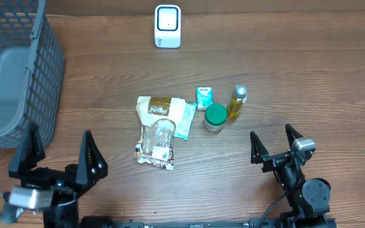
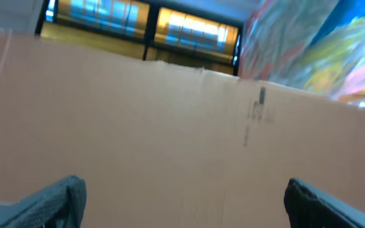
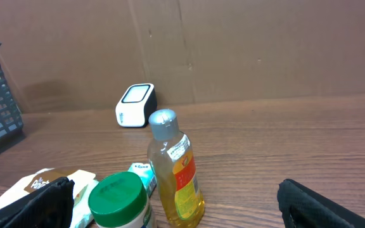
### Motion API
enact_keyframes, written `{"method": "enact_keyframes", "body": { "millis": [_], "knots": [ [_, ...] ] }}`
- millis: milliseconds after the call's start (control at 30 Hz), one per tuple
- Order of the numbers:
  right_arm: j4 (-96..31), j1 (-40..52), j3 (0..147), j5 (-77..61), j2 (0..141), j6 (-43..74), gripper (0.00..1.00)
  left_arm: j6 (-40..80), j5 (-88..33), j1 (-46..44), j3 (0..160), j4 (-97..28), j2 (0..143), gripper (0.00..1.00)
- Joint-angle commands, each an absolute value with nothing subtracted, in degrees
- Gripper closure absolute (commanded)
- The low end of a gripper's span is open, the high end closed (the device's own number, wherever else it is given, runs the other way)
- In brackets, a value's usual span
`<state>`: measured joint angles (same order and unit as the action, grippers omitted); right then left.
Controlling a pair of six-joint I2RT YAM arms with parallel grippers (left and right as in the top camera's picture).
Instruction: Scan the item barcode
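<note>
1. Both grippers stand empty with jaws spread wide: the left gripper (image 1: 59, 152) at the near left of the table, the right gripper (image 1: 274, 145) at the near right. Neither touches anything.
2. Nearest the right gripper stands a small cluster: a green-lidded jar (image 1: 215, 117), a bottle of yellow liquid (image 1: 237, 102) with a grey cap just beside it, and a little teal packet (image 1: 204, 97) behind the jar.
3. Left of the cluster lies a flat snack pouch (image 1: 159, 130) with a clear window, over a pale wrapper.
4. The white scanner (image 1: 167, 26) sits at the far edge, well apart from the items; a grey basket (image 1: 40, 69) fills the far left corner.
5. Handling, as a guess: the bottle looks light and stiff but smooth and tippy, so take it round the mid-body, below the cap. The jar looks rigid; grip across the lid. The pouch is soft and crinkly; pinch an edge.
</note>
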<state>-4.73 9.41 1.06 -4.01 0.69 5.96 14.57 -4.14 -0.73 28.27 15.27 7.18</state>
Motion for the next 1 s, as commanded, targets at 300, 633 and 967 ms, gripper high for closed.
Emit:
{"method": "enact_keyframes", "body": {
  "millis": [300, 633, 967],
  "knots": [
    [-4.6, 9.2, 0.4, -3.5, 0.2, 5.8, 0.0, 12.8, -4.5, 1.1, 13.5, 28.5, 0.2, 0.0],
    [-4.6, 9.3, 0.4, -3.5, 0.2, 5.8, 0.0, 11.7, -4.0, 1.1, 2.9, 28.3, 0.2, 0.0],
    [-4.6, 9.2, 0.5, -3.5, 0.2, 5.8, 0.0, 11.5, -0.8, 1.1, 0.3, 12.6, 0.2, 0.0]
  ]
}}
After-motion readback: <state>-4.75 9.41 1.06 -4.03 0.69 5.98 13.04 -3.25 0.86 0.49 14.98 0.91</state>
